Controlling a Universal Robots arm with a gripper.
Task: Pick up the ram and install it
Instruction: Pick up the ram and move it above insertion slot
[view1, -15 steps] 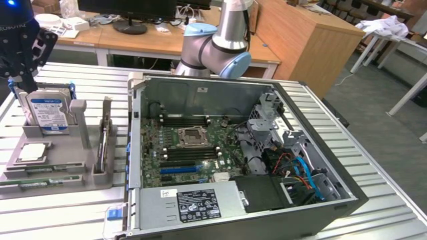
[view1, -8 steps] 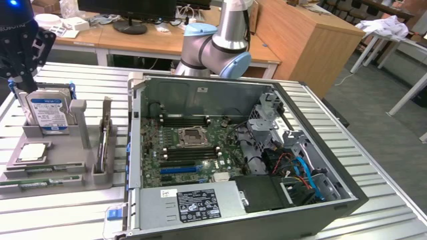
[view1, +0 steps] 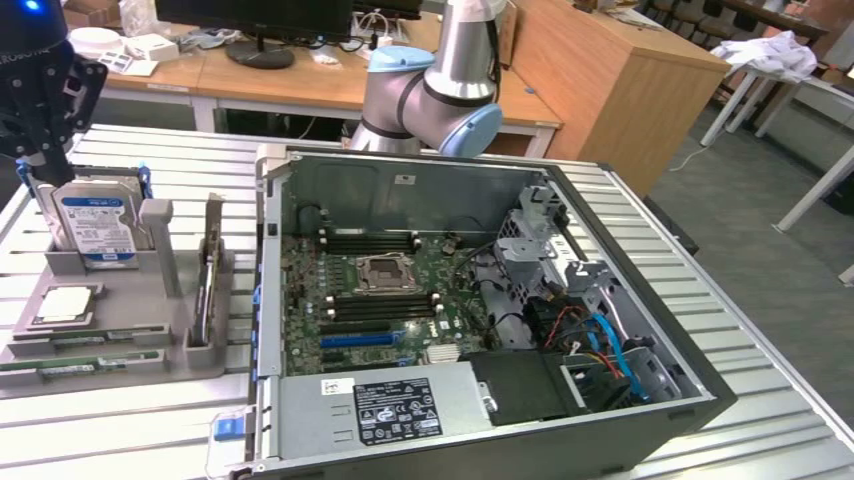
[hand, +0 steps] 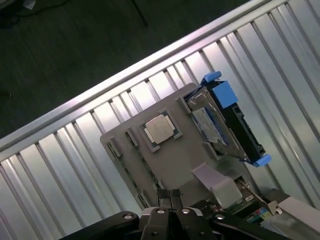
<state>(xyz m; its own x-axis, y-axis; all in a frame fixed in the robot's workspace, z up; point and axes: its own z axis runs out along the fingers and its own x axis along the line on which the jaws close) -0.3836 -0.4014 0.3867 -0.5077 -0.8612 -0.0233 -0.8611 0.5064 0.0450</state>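
Green ram sticks (view1: 94, 364) stand on edge in the front slots of a grey holder (view1: 158, 228) on the exterior view's left. My black gripper (view1: 32, 165) hangs over the holder's far end, in front of the upright hard drive (view1: 96, 222), well away from the ram. In the wrist view the gripper (hand: 170, 196) is shut with nothing between its fingers, looking down on the holder (hand: 175, 160), the square CPU chip (hand: 159, 128) and the blue-bracketed hard drive (hand: 227, 120).
An open computer case (view1: 694, 400) lies to the exterior view's right of the holder, its motherboard (view1: 387, 300) showing dark memory slots. A thin board (view1: 210, 280) stands upright at the holder's edge. The arm's base (view1: 434, 95) rises behind the case on the ribbed metal table (view1: 134, 430).
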